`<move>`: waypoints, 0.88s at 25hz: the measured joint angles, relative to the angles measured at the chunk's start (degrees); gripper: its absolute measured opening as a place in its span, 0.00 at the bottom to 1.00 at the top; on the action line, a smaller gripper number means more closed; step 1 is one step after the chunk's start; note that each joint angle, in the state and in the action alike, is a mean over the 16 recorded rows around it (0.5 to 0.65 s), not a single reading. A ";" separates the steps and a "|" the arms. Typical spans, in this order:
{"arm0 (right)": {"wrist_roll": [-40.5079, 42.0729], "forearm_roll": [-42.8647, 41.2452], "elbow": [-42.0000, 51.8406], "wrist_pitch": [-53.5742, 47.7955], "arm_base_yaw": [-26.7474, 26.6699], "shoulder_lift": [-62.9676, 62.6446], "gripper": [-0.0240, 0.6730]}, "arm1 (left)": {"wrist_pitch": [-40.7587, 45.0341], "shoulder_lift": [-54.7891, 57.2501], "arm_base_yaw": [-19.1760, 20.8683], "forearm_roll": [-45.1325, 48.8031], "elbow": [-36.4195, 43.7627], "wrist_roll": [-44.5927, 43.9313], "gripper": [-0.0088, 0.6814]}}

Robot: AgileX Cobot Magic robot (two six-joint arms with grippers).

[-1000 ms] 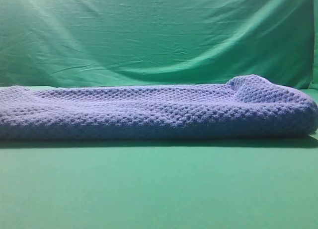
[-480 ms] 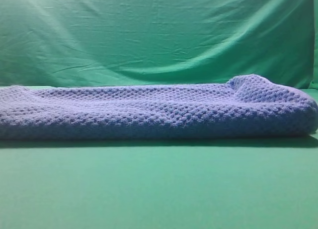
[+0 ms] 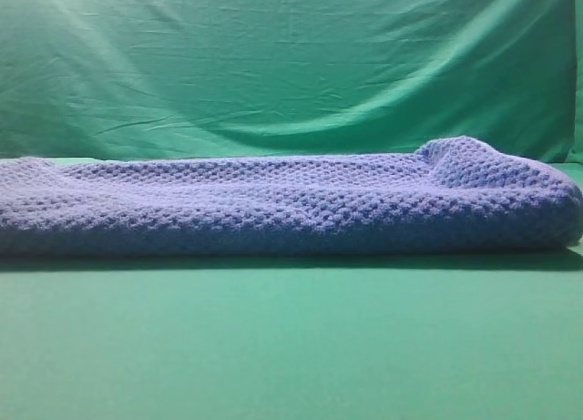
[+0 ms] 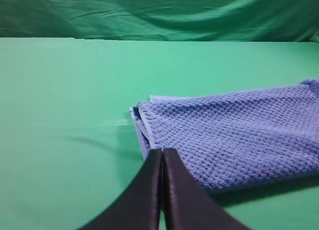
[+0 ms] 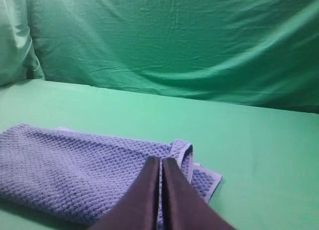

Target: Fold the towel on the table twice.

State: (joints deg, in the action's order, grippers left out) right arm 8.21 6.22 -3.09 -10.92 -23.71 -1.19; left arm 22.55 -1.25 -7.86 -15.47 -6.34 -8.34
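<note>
Both claws are pressed shut with nothing between the fingers: left gripper [image 4: 162, 155] hangs over the left end of the towel [image 3: 291, 206], right gripper [image 5: 160, 162] over its right end, neither touching cloth as far as the wrist views show. Towel: a long, thick strip lying across the table [image 3: 291, 347], spanning nearly the whole high view, its near long side rounded like a fold and stacked edges showing at the left end in the left wrist view. Judged from this layering, at least one fold is already made; whether both are done cannot be read. Right end: one corner [image 5: 182, 149] is curled upward and a lower layer pokes out beside it, so the layers are not squared there. Each claw stands at its own end, plausibly because a long cloth is best taken by two corners at once. Beyond the table hangs a wrinkled green backdrop [image 3: 291, 65]. Hidden or cut off: both arms are absent from the high view; the towel's left tip runs off that frame; the far long edge lies behind the cloth's own bulk; the layer count is unclear.
</note>
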 joint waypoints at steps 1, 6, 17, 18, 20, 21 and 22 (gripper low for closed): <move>0.01 0.09 0.53 0.33 0.00 0.01 0.03 | -0.02 0.00 0.00 -0.15 0.19 0.00 0.01; 0.05 0.52 1.88 0.78 0.00 0.03 0.03 | -0.07 0.00 0.00 -0.67 0.42 0.02 0.01; 0.10 0.41 3.71 -0.63 0.00 0.03 0.03 | -0.69 0.05 0.00 1.68 3.74 0.07 0.01; 0.10 0.33 3.88 -1.08 0.00 0.03 0.03 | -0.80 0.07 0.00 1.99 4.15 0.08 0.01; 0.10 0.14 4.21 -2.32 0.00 0.03 0.03 | -1.03 0.09 0.00 2.61 4.98 0.09 0.01; 0.10 -0.01 4.36 -3.03 0.00 0.03 0.03 | -1.14 0.10 0.00 2.93 5.39 0.09 0.01; 0.10 -0.17 4.47 -3.73 0.00 0.03 0.03 | -1.24 0.11 0.00 3.25 5.77 0.10 0.01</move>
State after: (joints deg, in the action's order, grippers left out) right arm 8.31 6.05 1.38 -14.65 -23.71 -1.16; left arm 21.30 -1.14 -7.86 -12.22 -0.57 -8.24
